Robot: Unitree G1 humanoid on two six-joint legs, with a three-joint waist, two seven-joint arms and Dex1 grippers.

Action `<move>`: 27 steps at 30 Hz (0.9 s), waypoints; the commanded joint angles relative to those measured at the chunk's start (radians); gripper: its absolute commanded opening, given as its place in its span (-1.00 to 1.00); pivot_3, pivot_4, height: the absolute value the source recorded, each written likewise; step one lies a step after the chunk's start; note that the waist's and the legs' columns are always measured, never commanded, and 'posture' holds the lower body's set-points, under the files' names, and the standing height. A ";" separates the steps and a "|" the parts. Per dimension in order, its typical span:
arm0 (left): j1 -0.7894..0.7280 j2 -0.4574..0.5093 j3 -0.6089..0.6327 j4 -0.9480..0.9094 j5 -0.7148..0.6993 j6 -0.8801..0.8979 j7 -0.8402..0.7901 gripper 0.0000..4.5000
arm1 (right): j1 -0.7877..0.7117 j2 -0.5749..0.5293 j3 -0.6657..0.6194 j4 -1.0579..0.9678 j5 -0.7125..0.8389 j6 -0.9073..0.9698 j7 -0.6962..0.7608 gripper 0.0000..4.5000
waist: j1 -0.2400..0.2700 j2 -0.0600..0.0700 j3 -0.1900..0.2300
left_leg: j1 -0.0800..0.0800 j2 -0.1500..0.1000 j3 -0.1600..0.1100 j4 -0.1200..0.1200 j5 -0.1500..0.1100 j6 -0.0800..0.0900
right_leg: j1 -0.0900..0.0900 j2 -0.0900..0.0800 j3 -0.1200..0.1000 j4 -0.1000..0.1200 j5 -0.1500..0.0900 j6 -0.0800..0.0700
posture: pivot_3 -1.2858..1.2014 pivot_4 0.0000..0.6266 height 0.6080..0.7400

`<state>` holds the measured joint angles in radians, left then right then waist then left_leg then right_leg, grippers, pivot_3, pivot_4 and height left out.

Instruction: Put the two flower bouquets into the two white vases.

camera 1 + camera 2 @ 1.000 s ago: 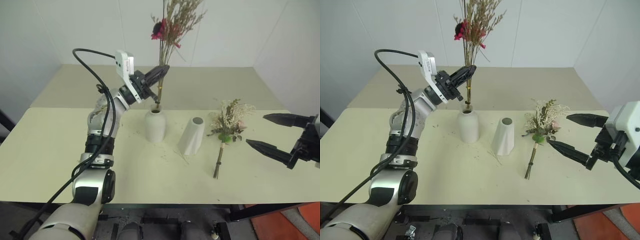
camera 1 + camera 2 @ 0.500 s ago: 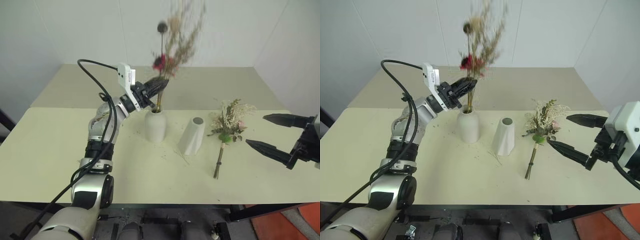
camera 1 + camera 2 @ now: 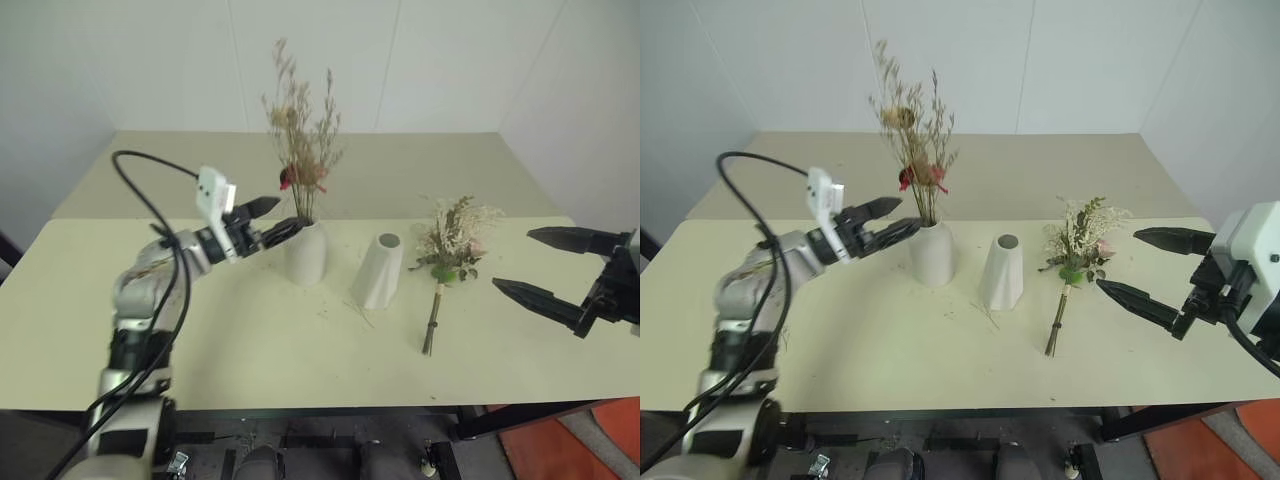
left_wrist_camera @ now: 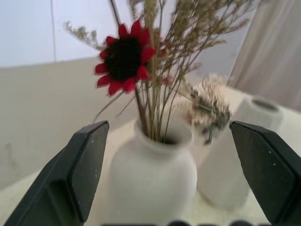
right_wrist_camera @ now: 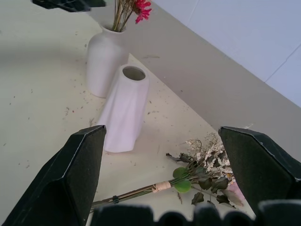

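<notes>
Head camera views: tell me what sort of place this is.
Probably a lab or test room staged for a flower-arranging trial, not a home: bare white walls, a plain pale table holding two white vases and a loose bouquet.

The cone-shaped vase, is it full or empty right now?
Empty. The cone-shaped vase shows a dark, open mouth with no stems in it, and the cream bouquet lies flat on the table beside it.
</notes>
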<state>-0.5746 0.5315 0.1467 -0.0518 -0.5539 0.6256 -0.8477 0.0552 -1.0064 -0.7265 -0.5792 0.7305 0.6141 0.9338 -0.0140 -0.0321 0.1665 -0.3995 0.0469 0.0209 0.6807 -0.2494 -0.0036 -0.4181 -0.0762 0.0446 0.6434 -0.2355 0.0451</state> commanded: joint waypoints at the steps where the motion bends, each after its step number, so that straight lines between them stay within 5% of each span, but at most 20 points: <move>1: 0.040 0.089 0.066 -0.144 -0.063 0.010 -0.058 0.99 | 0.011 -0.013 -0.021 -0.015 0.018 0.026 0.000 1.00 | 0.006 0.000 0.000 | 0.000 0.000 0.000 0.000 0.000 0.000 | 0.000 0.000 0.000 0.000 0.000 0.000 | 0.03 -0.52 1.00; 8: 0.084 0.263 0.127 -0.215 -0.161 -0.023 -0.260 0.99 | -0.029 -0.067 0.075 -0.008 0.090 0.263 -0.111 1.00 | 0.008 0.000 0.000 | 0.000 0.000 0.000 0.000 0.000 0.000 | 0.000 0.000 -0.001 -0.001 0.000 0.000 | 0.03 -0.52 1.00; 14: 0.046 0.319 0.108 -0.217 -0.217 -0.034 -0.378 0.99 | -0.320 -0.045 0.265 0.091 0.332 0.678 -0.374 1.00 | -0.004 0.000 0.000 | 0.001 0.001 0.001 0.000 0.000 0.000 | 0.000 0.001 0.000 -0.001 0.000 -0.002 | 0.03 -0.52 1.00; 18: 0.015 0.322 0.091 -0.211 -0.223 -0.040 -0.412 0.99 | -0.556 0.067 0.401 0.225 0.291 0.952 -0.570 1.00 | -0.005 0.000 0.000 | -0.001 0.001 0.001 -0.001 0.000 0.000 | -0.001 0.001 0.000 -0.001 0.000 -0.002 | 0.03 -0.52 1.00; 27: -0.004 0.317 0.062 -0.186 -0.197 -0.072 -0.448 0.99 | -0.798 0.141 0.598 0.666 0.400 1.000 -0.918 1.00 | -0.001 0.000 0.000 | -0.006 0.001 0.001 -0.001 0.000 0.000 | -0.005 0.000 -0.001 -0.003 0.000 -0.001 | 0.03 -0.52 1.00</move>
<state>-0.5582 0.8393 0.2062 -0.2261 -0.7477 0.5760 -1.2877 -0.7144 -0.8661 -0.1242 0.0530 1.0941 1.6065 0.0664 -0.0145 -0.0321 0.1665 -0.4056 0.0476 0.0220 0.6801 -0.2494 -0.0032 -0.4235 -0.0759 0.0439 0.6408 -0.2355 0.0436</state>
